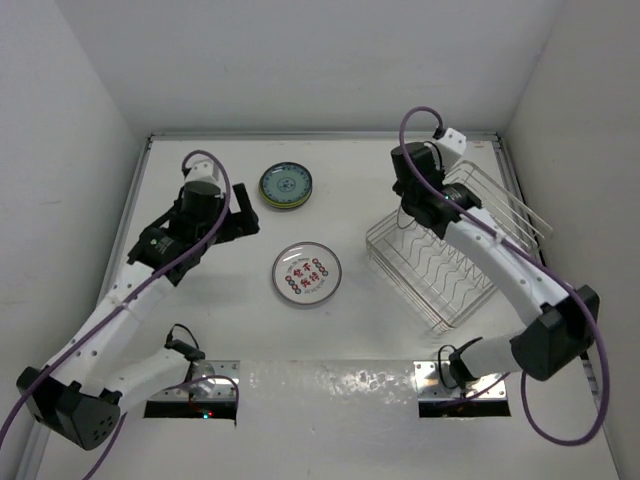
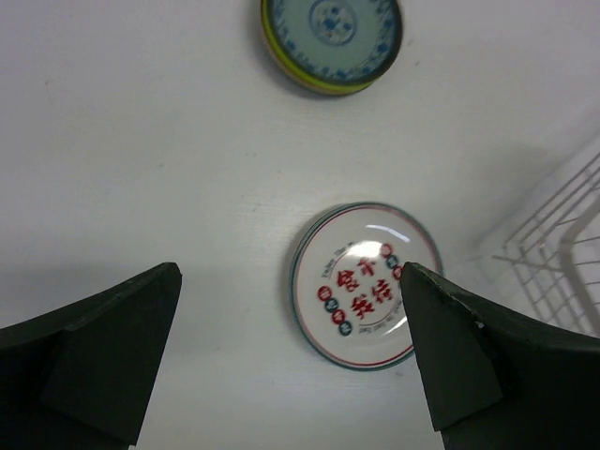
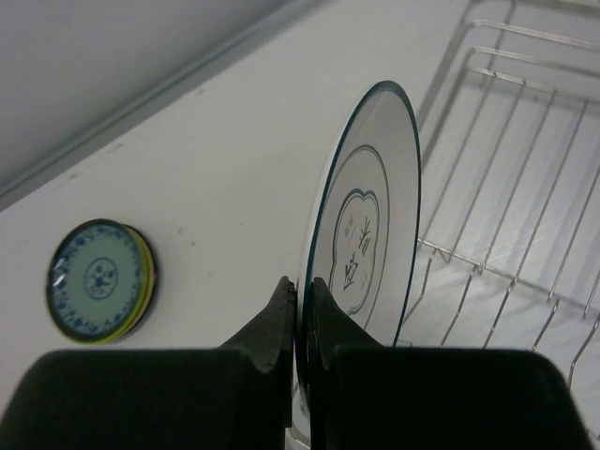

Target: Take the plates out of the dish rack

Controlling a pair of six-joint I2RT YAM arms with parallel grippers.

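My right gripper [image 3: 303,309] is shut on the rim of a white plate with a black-line pattern [image 3: 370,216], held upright on edge over the left end of the wire dish rack [image 3: 525,141]. In the top view this gripper [image 1: 415,207] is at the rack's [image 1: 445,265] far left corner. A white plate with red characters [image 1: 307,273] lies flat on the table at the middle. A teal-patterned plate [image 1: 286,185] tops a small stack with a lime-green rim further back. My left gripper [image 2: 291,375] is open and empty, above the table left of the white plate [image 2: 366,286].
The teal stack also shows in the left wrist view [image 2: 333,37] and in the right wrist view [image 3: 98,279]. The rack's corner [image 2: 562,253] is at the right edge of the left wrist view. White walls close in the back and sides.
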